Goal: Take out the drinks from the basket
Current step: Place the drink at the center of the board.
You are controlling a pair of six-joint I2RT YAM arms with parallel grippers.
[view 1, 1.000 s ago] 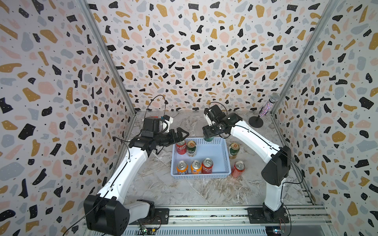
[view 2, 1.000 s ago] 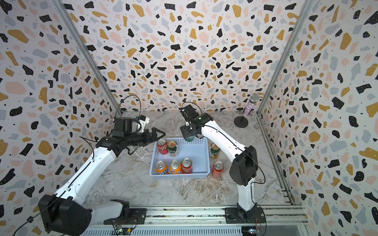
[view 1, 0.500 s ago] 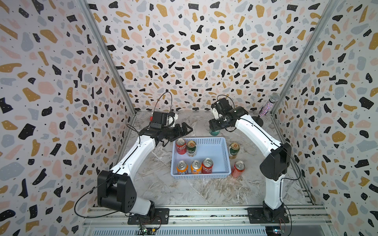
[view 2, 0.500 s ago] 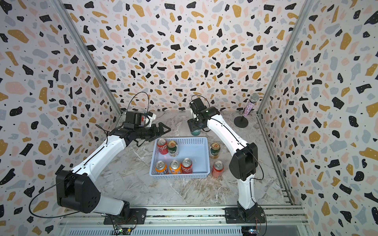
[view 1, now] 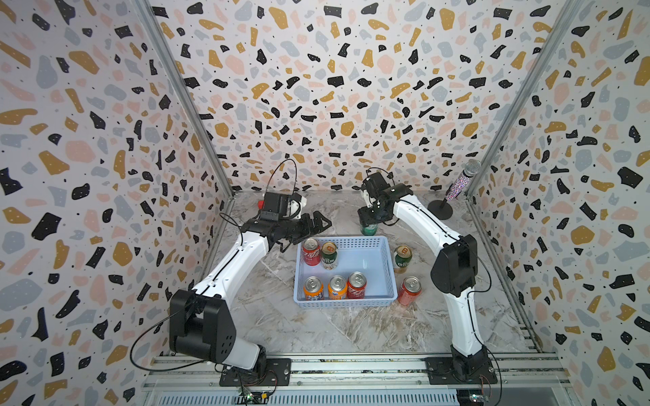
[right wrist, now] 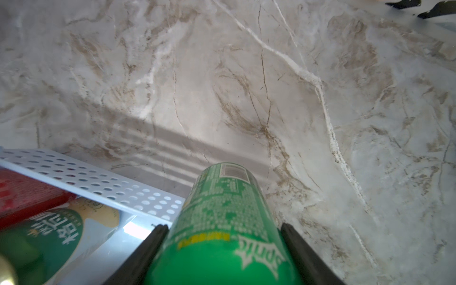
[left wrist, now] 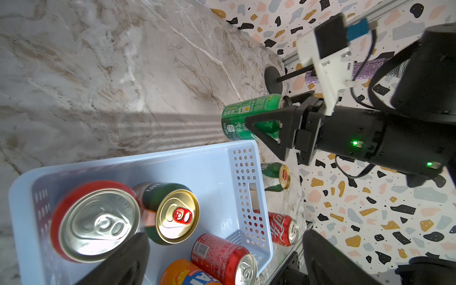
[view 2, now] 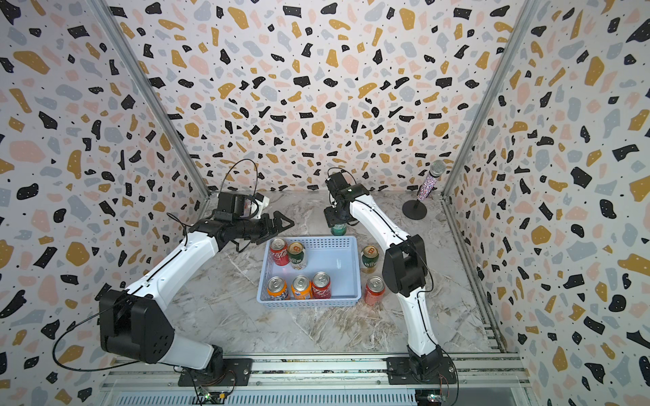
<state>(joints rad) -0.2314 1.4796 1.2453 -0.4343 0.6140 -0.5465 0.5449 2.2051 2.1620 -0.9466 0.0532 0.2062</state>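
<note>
1. The bright green can (view 1: 368, 229) is standing upright just beyond the far wall of the basket (view 1: 346, 303), outside it. Whether its base is touching the table (view 1: 316, 337) cannot be told.
2. The right gripper (right wrist: 223, 246) is clenching that can from above, one black finger pressing each side of its upper body.
3. Five drinks are sitting upright inside the basket.
   - The corner red can (view 1: 311, 251) is occupying the far-left corner, with the inner gold-topped can (view 1: 329, 255) just beside it.
   - Along the near wall, the first orange can (view 1: 313, 288), the second orange can (view 1: 337, 287) and the front red can (view 1: 356, 285) are standing side by side, starting from the left corner.
4. Two drinks are standing on the table to the right of the basket. The outer gold-topped can (view 1: 402, 258) is near the right wall, and the outer red can (view 1: 409, 291) is just beside the near-right corner.
5. The left gripper (view 1: 316, 228) is hovering over the basket's far-left corner, above the corner red can, jaws spread wide and grasping nothing.
6. A glittery microphone (view 1: 460, 182) is standing on its stand in the far-right corner of the table.
</note>
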